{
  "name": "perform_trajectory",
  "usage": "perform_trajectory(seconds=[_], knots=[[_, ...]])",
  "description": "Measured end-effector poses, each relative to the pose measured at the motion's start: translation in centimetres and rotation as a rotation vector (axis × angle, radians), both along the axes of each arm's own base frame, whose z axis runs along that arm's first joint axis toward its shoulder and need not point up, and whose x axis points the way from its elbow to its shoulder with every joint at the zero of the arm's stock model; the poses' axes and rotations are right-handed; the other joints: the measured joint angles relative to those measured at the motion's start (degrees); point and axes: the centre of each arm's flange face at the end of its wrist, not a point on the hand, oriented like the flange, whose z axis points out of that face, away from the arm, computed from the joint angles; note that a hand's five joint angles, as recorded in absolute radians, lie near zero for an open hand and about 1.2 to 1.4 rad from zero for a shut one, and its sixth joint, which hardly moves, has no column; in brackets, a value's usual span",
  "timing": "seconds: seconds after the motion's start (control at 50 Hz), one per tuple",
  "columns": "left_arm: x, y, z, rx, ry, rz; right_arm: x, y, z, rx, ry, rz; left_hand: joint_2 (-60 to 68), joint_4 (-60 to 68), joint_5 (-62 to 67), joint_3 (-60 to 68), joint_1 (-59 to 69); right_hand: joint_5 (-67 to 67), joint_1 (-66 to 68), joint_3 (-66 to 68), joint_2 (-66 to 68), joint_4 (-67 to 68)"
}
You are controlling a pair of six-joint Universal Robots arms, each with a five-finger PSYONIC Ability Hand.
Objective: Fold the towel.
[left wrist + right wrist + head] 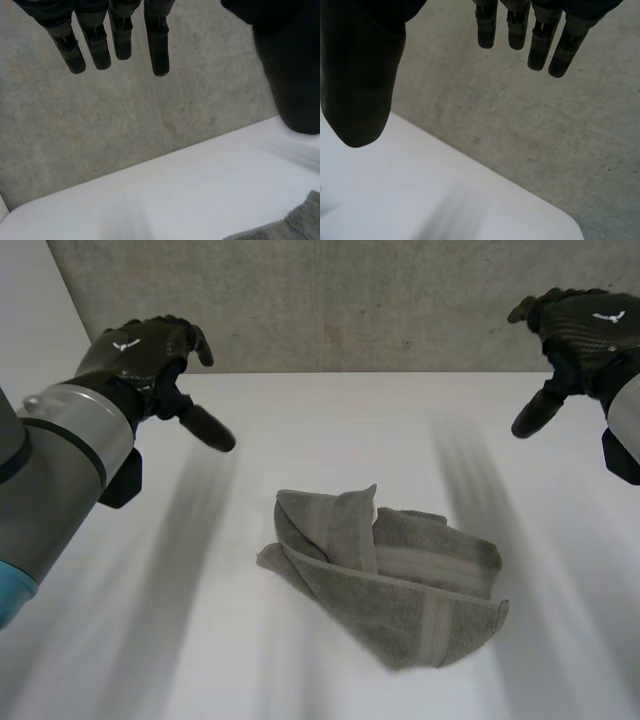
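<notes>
At the left, the left hand hangs above the white surface near its far edge. Its fingers are straight and loosely spread, the thumb stands off to one side, and nothing is in its grasp. In the middle, a little toward the right, the grey towel lies on the surface in a rough, lopsided heap. One layer is doubled over another, a pointed flap sticks up near the far side, and the edges run askew instead of lining up (one corner of it also peeks in below the thumb in the left wrist view). At the right, the right hand is raised in front of the concrete wall, well apart from the towel. Its fingers are likewise straight and relaxed, with the thumb apart from them and nothing between. Judging by how the cloth lies, the fold is hardly begun in any tidy sense: the towel is bunched, not squared. Most likely it must be gripped at its corners, spread flat, and then folded edge to edge.
</notes>
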Motion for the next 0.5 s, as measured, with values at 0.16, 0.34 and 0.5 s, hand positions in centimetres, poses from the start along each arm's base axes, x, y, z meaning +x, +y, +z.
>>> perform_trajectory(seconds=[0.16,0.34,0.5], knots=[[-0.6,-0.4,-5.2,0.142,-0.086,-0.01,0.9,2.3,-2.3,0.123,0.181,0.147,0.0,0.0,0.0,0.0,0.0,0.0,0.0,0.0,0.0,0.0],[-1.1,0.2,-12.3,0.318,-0.187,-0.038,2.3,6.3,-7.6,0.291,0.272,0.319,0.0,0.0,0.1,0.0,0.0,0.1,0.4,0.1,0.0,0.0],[-2.8,0.5,-16.5,0.354,-0.218,-0.083,3.0,8.7,-12.9,0.331,0.311,0.382,0.0,0.0,0.1,0.0,0.0,4.2,4.1,2.9,1.7,2.0]])
